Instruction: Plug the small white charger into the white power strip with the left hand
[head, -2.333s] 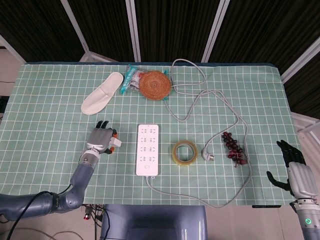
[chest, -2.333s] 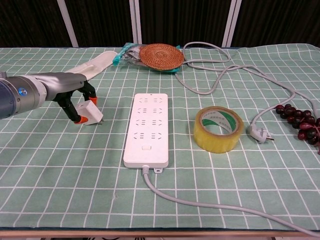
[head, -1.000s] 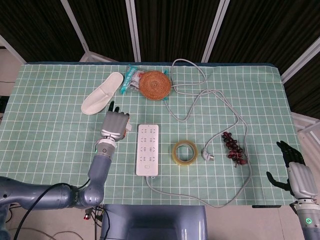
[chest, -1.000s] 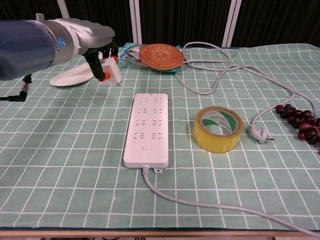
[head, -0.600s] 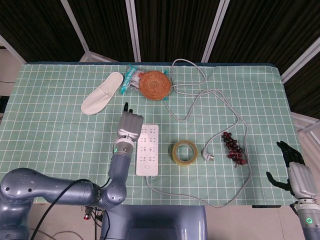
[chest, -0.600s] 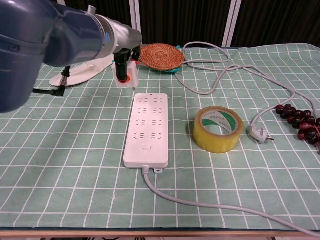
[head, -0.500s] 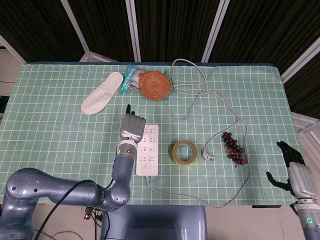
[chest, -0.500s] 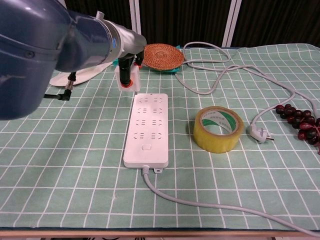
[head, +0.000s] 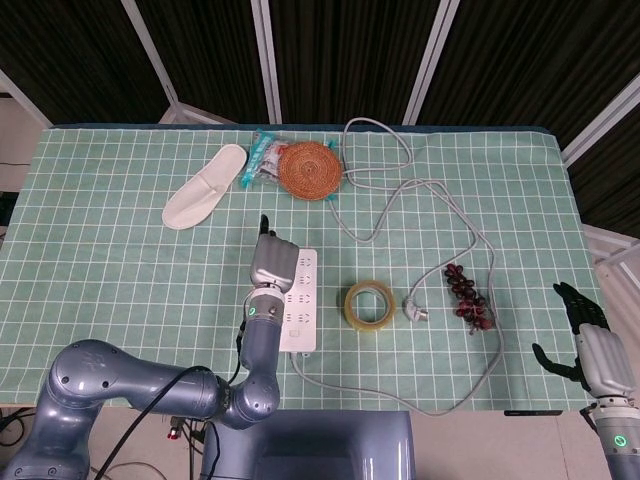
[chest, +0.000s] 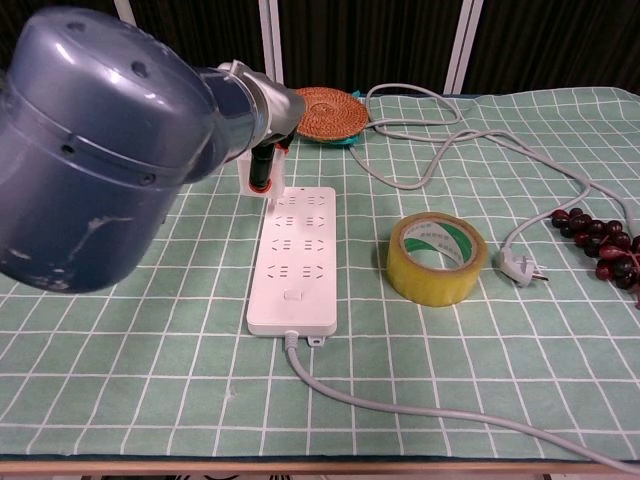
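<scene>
The white power strip (head: 301, 305) lies lengthwise at the table's middle, and its sockets face up (chest: 296, 252). My left hand (head: 272, 259) hovers over the strip's far left corner and hides that part in the head view. In the chest view this hand (chest: 263, 150) pinches the small white charger (chest: 270, 175) just above the strip's far end, prongs pointing down. Whether the prongs touch a socket cannot be told. My right hand (head: 588, 335) hangs off the table's near right corner, fingers apart, holding nothing.
A yellow tape roll (chest: 436, 258) stands right of the strip. A grey cable ends in a plug (chest: 523, 266) beside dark grapes (chest: 598, 243). A woven coaster (head: 310, 170), a packet (head: 262, 158) and a white slipper (head: 205, 200) lie at the far side. My bulky left arm (chest: 100, 150) fills the chest view's left.
My left hand carried the charger off the table at the left, lifted it, and swung right. It now sits over the strip's far left end. The right hand has not moved.
</scene>
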